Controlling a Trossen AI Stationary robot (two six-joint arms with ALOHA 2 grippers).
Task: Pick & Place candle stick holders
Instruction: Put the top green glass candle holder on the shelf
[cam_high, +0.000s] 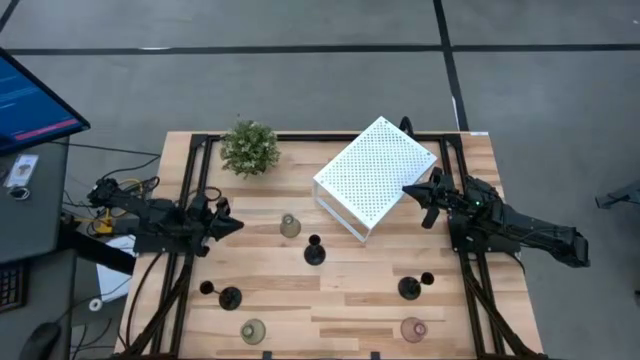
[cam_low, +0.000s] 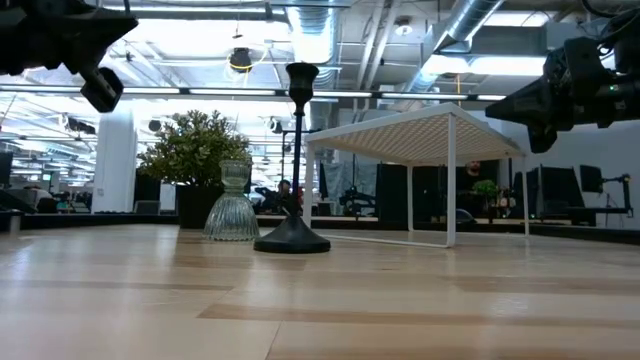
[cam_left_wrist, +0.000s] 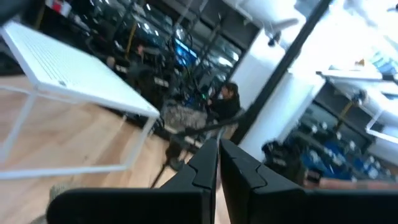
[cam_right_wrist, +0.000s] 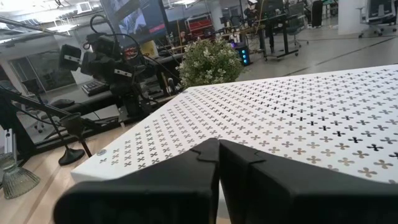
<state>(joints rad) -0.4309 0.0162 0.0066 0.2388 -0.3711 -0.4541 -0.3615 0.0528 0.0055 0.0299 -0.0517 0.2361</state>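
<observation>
Six holders on my table: black ones (cam_high: 314, 252) are stiff, top-heavy on thin stems, so I'd pinch the stem low. Glass ones (cam_high: 290, 226) look slick and breakable, so I'd go gently at the neck. My left gripper (cam_high: 228, 226) hangs near the nearest glass one, well above the wood, fingers pressed together, empty. Right gripper (cam_high: 424, 197) sits over the white shelf (cam_high: 372, 175), pinched closed too, holders well apart from it.
</observation>
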